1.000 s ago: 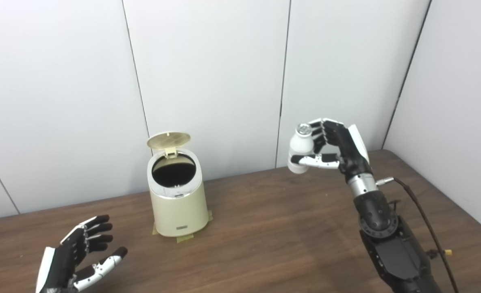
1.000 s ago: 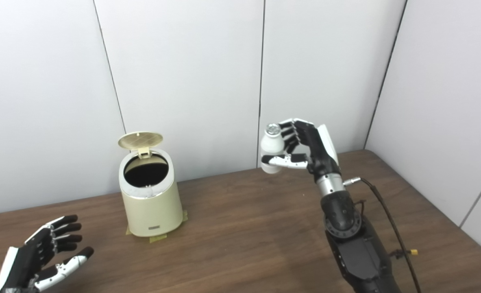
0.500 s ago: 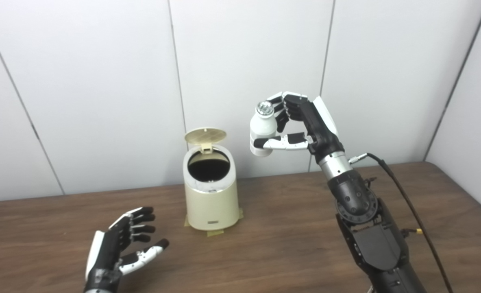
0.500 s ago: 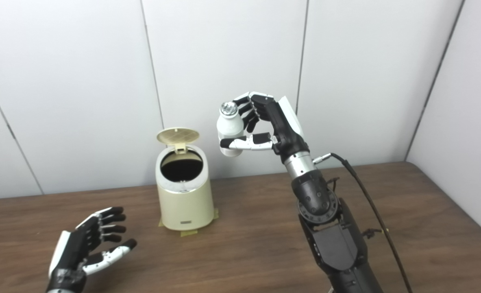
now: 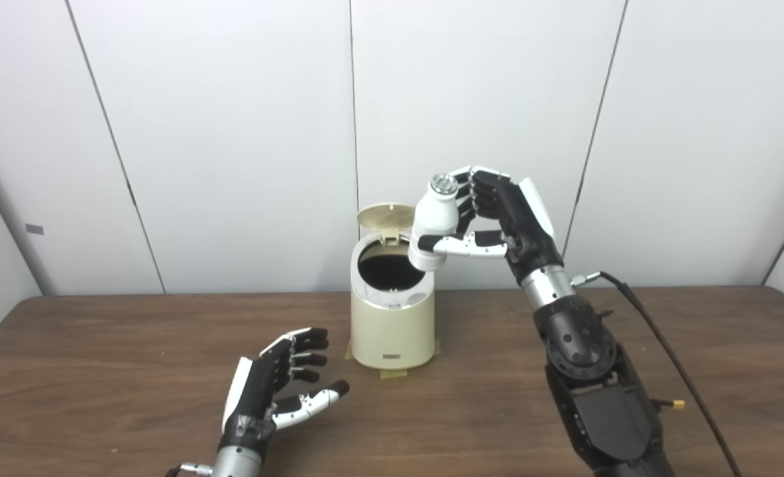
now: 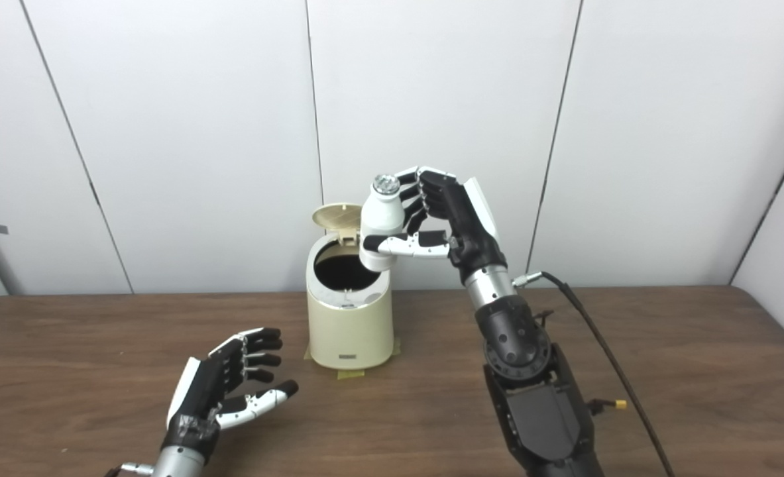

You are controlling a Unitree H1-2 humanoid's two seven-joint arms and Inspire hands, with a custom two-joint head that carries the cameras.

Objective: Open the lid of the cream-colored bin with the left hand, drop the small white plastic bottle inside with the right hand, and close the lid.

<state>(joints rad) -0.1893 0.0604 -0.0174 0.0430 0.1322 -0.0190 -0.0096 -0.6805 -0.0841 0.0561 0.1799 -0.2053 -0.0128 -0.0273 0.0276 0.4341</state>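
The cream-colored bin (image 5: 392, 324) stands on the wooden table (image 5: 100, 351) near the back wall, taped down at its base. Its round lid (image 5: 386, 216) stands open and upright behind the dark opening (image 5: 390, 271). My right hand (image 5: 498, 218) is shut on the small white plastic bottle (image 5: 434, 222), which has a silver cap. The bottle is upright, just above the bin's right rim. My left hand (image 5: 279, 384) is open and empty, low over the table in front and to the left of the bin.
A black cable (image 5: 670, 358) runs from my right wrist over the table's right side. White wall panels stand close behind the bin. Bare tabletop lies to the left and right of the bin.
The camera has turned, shifting the whole scene rightward. My right hand has carried the bottle left, from well right of the bin to just above its right rim. The lid stays open.
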